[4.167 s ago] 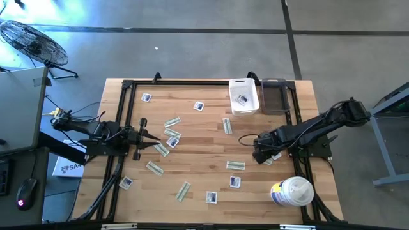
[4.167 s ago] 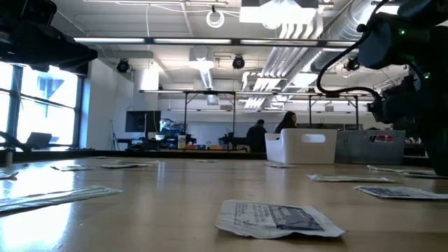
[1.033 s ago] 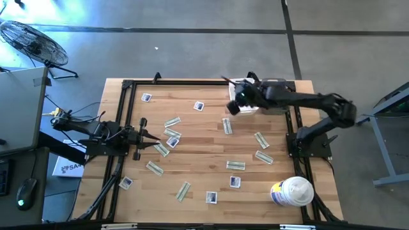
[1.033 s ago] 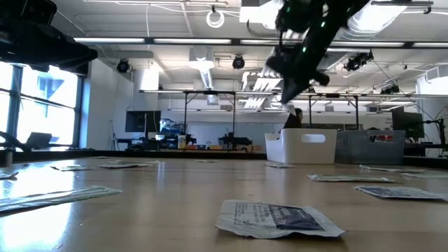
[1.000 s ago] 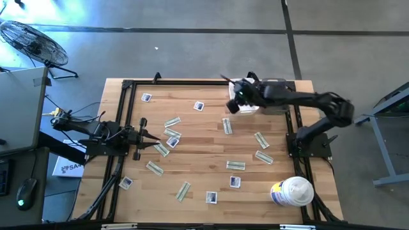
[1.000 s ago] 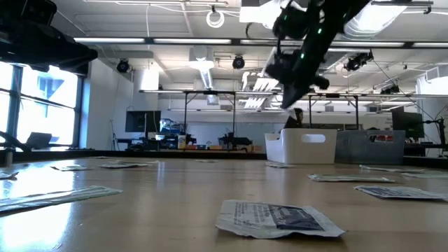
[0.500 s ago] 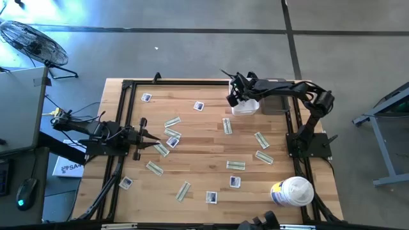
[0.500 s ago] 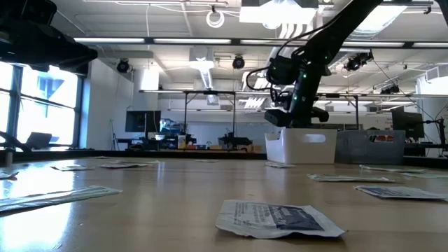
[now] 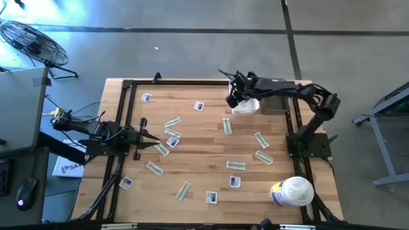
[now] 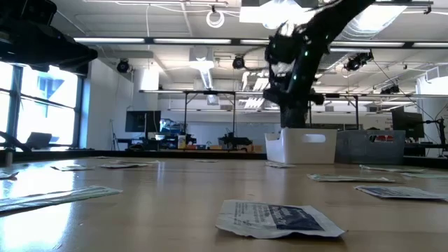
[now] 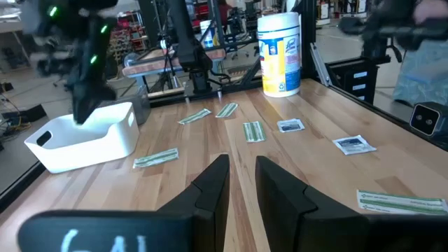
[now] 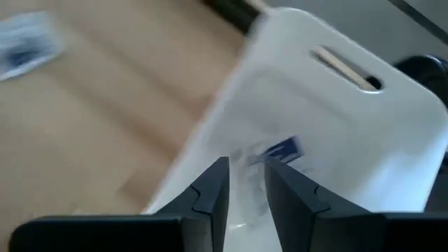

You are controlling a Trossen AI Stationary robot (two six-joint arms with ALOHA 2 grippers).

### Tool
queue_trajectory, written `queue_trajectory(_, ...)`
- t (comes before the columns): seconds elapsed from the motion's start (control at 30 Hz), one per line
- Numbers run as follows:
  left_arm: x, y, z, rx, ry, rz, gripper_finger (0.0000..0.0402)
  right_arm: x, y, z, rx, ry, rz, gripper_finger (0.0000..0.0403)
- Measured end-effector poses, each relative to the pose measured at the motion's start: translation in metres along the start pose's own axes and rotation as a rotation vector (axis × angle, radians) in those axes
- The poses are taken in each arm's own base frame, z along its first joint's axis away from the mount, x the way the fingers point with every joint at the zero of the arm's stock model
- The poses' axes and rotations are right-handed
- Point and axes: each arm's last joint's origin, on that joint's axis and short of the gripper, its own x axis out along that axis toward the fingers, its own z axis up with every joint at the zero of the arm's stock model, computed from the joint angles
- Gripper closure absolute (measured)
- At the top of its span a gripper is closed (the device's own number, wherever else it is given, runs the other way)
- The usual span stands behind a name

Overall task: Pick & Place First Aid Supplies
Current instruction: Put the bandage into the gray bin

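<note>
- The right gripper (image 9: 237, 94), which was low over the near right of the table beside a pale strip, has swung to the far side and now hangs above the white bin (image 9: 246, 105).
- Its fingers (image 12: 210, 187) have parted slightly.
- A blue-printed packet (image 12: 281, 150) lies in the bin beneath them.

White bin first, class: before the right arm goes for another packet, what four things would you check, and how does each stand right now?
1. Right gripper is over the white bin: ok.
2. Right gripper's fingers are parted with nothing between them in the right wrist view: ok.
3. A packet lies inside the bin: ok.
4. Packets remain on the table, for example a strip near the bin: ok.
5. Left gripper waits raised at the table's left, away from the bin: ok.
</note>
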Motion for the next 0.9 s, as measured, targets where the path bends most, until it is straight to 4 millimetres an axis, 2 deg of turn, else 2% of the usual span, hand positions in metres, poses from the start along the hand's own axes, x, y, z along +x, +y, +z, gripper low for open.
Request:
queue_trajectory(0.13, 0.0, 0.0, 0.0, 0.0, 0.0, 0.0, 0.0332, -0.049, 0.024, -0.017, -0.103, -0.008, 0.072, 0.0319)
queue_trajectory(0.23, 0.0, 0.0, 0.0, 0.0, 0.0, 0.0, 0.0332, -0.085, 0.04, -0.038, -0.158, 0.0, 0.115, 0.0319)
queue_trajectory(0.33, 0.0, 0.0, 0.0, 0.0, 0.0, 0.0, 0.0332, -0.107, 0.052, -0.061, -0.165, 0.057, 0.126, 0.032)
queue_trajectory(0.43, 0.0, 0.0, 0.0, 0.0, 0.0, 0.0, 0.0332, -0.116, 0.062, -0.085, -0.154, 0.14, 0.064, 0.032)
queue_trajectory(0.53, 0.0, 0.0, 0.0, 0.0, 0.0, 0.0, 0.0332, -0.111, 0.068, -0.11, -0.11, 0.217, 0.003, 0.032)
queue_trajectory(0.67, 0.0, 0.0, 0.0, 0.0, 0.0, 0.0, 0.0332, -0.09, 0.063, -0.139, 0.019, 0.3, -0.065, 0.032)
queue_trajectory(0.8, 0.0, 0.0, 0.0, 0.0, 0.0, 0.0, 0.0332, -0.064, 0.05, -0.157, 0.072, 0.326, -0.116, 0.032)
queue_trajectory(0.9, 0.0, 0.0, 0.0, 0.0, 0.0, 0.0, 0.0332, -0.047, 0.046, -0.163, 0.108, 0.321, -0.068, 0.032)
